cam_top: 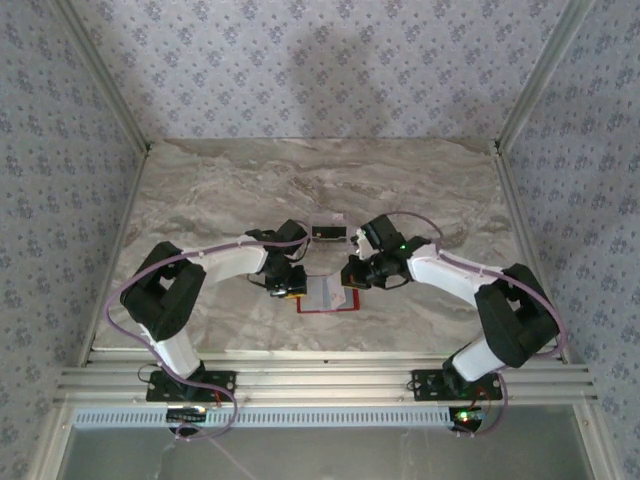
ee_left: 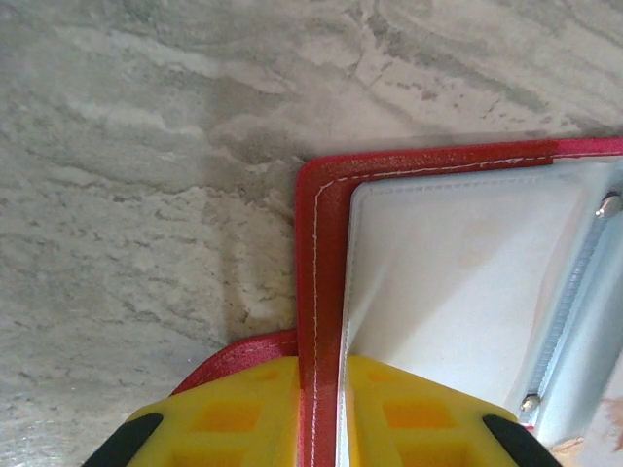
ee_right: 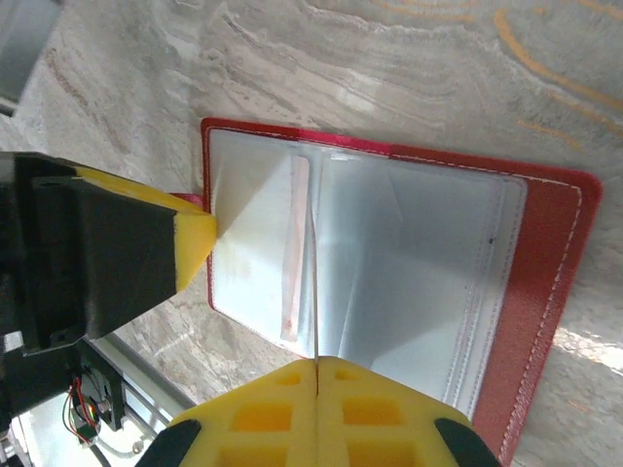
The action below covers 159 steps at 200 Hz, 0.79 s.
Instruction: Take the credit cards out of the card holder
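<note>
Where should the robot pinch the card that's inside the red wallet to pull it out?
Probably the card by its free edge, where the right gripper already pinches it. It stands up out of a clear pocket of the card holder. The left gripper clamps the red border, steadying it.

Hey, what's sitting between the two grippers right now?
The open card holder, seen in the top view: the left gripper clamps its red edge, the right gripper pinches a white card with pinkish marks.
</note>
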Motion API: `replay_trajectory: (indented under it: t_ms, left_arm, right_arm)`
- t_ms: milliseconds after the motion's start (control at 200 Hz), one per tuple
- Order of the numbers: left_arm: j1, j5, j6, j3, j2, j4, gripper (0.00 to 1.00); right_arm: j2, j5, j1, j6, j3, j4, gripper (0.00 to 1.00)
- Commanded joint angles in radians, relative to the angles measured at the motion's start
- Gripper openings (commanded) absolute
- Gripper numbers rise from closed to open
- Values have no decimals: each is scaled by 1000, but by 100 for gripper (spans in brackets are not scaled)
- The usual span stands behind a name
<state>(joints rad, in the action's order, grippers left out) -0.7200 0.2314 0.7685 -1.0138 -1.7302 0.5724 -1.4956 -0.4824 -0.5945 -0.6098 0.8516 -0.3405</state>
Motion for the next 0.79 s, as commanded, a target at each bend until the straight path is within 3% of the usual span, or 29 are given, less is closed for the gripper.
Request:
replay_trajectory:
  t_ms: [0,360,590,790]
  left_arm:
    - [0,-27,-13,0,17,59,20]
    - [-4,-15,-8,-22,81,41,28]
    - [-4,-18,-5,-29,110,39,30]
    - [-1,-38,3,-18,149,34,34]
  right_arm:
    - [41,24,9,96,48,-82,0]
    - [44,82,28,542,208,-318,0]
    - [26,110,73,989,297,-430,0]
    - [-11,159,102,1257,418,-494,0]
